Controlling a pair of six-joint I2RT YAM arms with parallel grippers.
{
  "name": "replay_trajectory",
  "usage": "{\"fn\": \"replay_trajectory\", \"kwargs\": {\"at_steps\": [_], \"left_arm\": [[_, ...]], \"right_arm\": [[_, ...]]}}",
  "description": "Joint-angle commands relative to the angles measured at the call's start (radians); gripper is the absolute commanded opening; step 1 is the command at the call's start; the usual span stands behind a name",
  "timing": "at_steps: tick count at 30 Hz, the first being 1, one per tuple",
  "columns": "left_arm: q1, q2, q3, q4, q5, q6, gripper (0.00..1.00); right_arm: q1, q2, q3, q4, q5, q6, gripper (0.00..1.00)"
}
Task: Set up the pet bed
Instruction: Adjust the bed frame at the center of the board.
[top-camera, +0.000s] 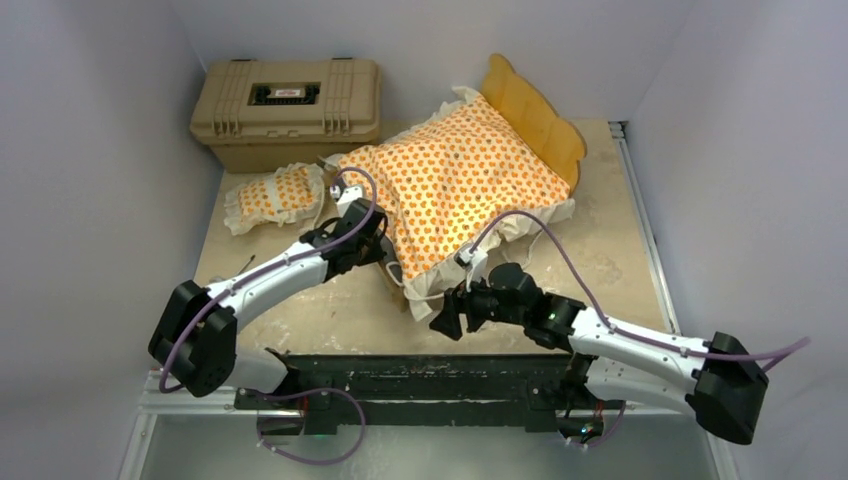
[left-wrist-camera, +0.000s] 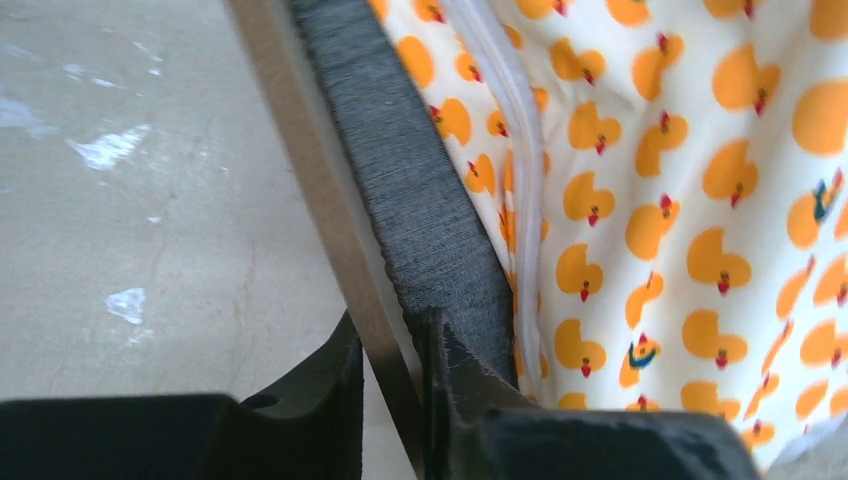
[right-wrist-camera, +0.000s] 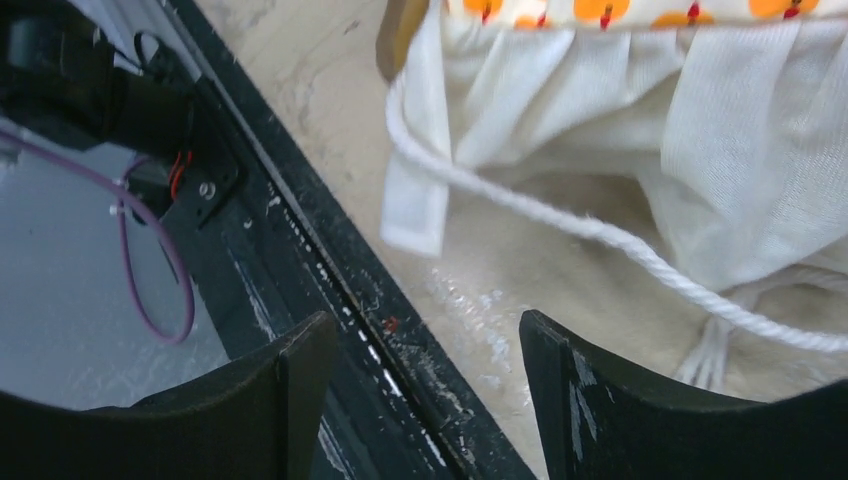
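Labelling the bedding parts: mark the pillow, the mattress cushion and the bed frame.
pillow (top-camera: 275, 195), top view, centre of its patterned face.
mattress cushion (top-camera: 450, 180), top view, middle of its patterned top.
bed frame (top-camera: 535, 115), top view, on the scalloped headboard.

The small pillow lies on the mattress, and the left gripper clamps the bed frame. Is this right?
No: the top view shows the small pillow on the table, left of the mattress, not on it. The left gripper does clamp the bed frame.
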Motion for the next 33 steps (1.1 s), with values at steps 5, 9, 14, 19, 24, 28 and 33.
{"fn": "replay_trajectory", "kwargs": {"at_steps": [5,9,14,19,24,28,33], "left_arm": [[-0.001,0.014,0.119,0.039,0.051,0.112,0.00],[-0.002,0.044,0.171,0.022,0.043,0.134,0.00],[-0.003,0.080,0.188,0.068,0.047,0.118,0.00],[-0.004,0.139,0.219,0.142,0.019,0.046,0.00],[-0.003,0.244,0.320,0.183,-0.001,0.061,0.00],[-0.002,0.319,0.402,0.187,-0.022,0.100,0.00],[-0.002,0.386,0.463,0.189,-0.046,0.155,0.00]], "right_arm": [[0.114,0.114,0.033,0.139,0.075,-0.103,0.70],[0.158,0.168,0.069,0.186,0.204,-0.182,0.70],[0.217,0.228,0.080,0.272,0.232,-0.300,0.69],[0.242,0.193,0.084,0.255,0.253,-0.316,0.69],[0.246,0.188,0.094,0.241,0.256,-0.322,0.69],[0.253,0.270,0.140,0.228,0.308,-0.358,0.66],[0.254,0.382,0.211,0.188,0.438,-0.392,0.65]]}}
